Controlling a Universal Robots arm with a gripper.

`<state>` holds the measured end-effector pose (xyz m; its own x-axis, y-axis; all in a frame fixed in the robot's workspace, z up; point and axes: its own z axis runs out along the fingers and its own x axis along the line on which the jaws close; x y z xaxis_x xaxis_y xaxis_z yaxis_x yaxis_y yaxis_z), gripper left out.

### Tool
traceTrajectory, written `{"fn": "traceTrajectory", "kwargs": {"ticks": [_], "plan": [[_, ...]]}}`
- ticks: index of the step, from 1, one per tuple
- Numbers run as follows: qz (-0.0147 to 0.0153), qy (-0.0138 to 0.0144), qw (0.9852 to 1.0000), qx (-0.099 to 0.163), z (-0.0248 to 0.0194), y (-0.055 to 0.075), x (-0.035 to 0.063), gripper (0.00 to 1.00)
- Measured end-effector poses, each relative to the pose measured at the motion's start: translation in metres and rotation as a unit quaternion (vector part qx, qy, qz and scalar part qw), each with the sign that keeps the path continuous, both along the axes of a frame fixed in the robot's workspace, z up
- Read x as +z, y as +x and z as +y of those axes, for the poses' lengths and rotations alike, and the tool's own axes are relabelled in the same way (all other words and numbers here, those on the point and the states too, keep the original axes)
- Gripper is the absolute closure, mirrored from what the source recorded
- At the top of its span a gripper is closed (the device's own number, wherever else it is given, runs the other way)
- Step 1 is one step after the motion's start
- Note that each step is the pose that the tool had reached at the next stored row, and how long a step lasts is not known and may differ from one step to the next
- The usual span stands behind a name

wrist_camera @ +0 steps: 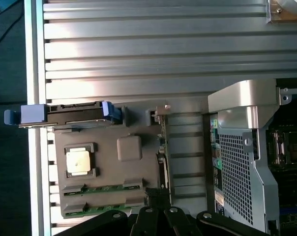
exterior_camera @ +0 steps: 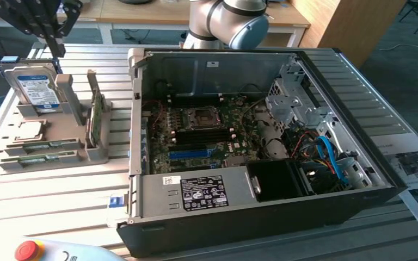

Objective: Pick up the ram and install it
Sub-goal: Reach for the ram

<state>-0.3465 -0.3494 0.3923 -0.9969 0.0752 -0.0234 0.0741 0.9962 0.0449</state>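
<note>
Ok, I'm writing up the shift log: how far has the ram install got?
Done: nothing yet; both ram sticks lie in the grey holder. In hand: the gripper hangs shut above the holder, holding nothing visible. Left: the pick-up and the install in the open computer case.

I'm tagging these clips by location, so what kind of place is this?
Probably a robotics lab bench for PC assembly: an open computer case on a slatted metal table, a grey fixture holding a hard drive, and a red emergency-stop button.
</note>
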Motion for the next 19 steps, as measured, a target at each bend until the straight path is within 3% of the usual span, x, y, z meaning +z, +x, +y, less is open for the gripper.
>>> {"fn": "traceTrajectory", "kwargs": {"ticks": [19], "plan": [[0.0001,0.0000,1.0000,0.000,0.0050,-0.051,0.0000,0.90]]}}
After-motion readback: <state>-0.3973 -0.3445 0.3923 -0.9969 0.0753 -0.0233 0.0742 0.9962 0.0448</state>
